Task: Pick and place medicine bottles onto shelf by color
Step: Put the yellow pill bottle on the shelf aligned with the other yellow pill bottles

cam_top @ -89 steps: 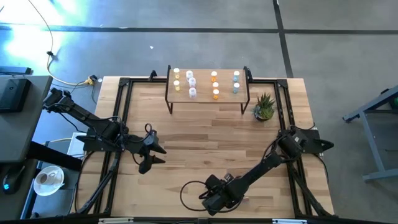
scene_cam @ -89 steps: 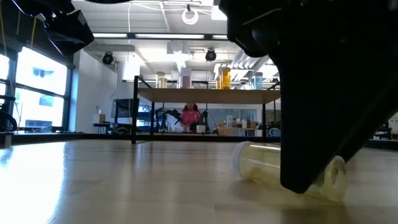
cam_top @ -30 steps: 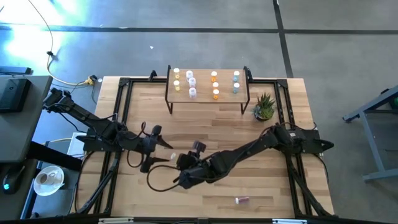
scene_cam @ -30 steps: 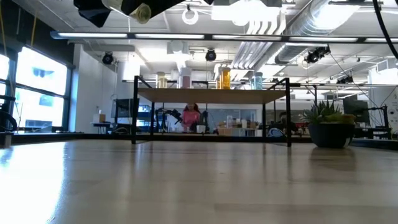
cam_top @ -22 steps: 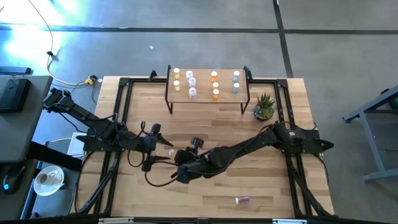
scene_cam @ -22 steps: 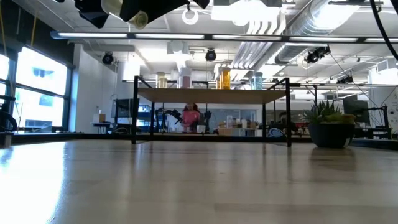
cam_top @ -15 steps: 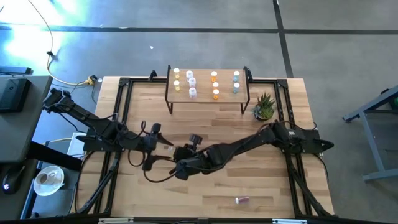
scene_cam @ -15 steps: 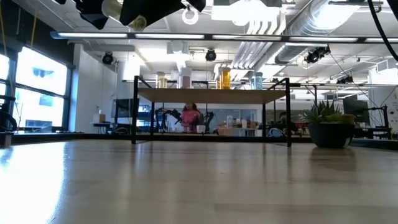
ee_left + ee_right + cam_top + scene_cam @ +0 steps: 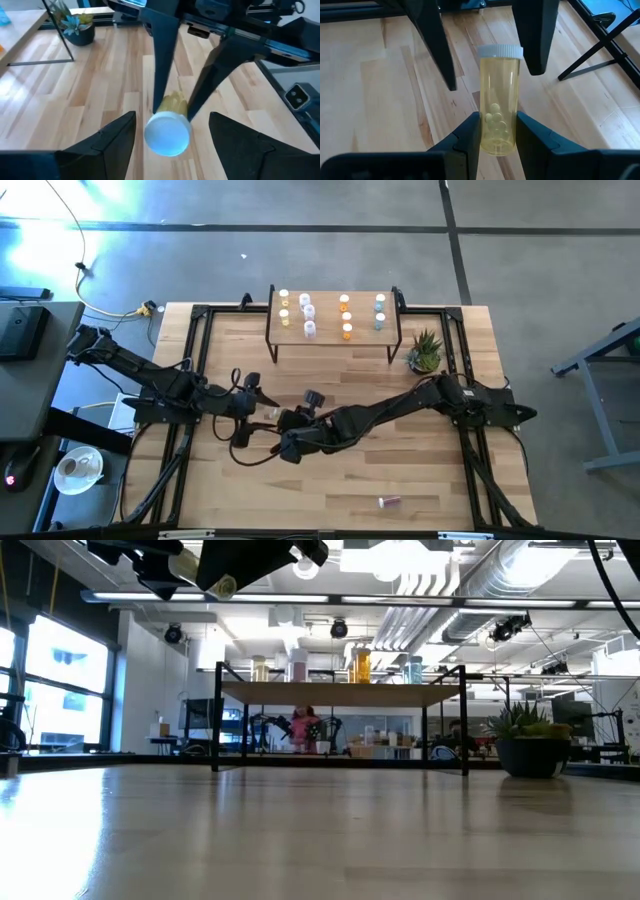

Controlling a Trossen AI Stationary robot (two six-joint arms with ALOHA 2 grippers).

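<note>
Right pincer (image 9: 497,134) grips 1 yellow bottle (image 9: 498,117) between open left pincer (image 9: 170,134); shelf (image 9: 332,330) holds 9 bottles.

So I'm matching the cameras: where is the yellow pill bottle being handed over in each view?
High: yellow pill bottle with white cap, table centre-left, between the claws.
Low, top left, in the air.
Left wrist, cap-first, centre.
Right wrist, centre.
Shared landmark: wood-plank tabletop.
</note>
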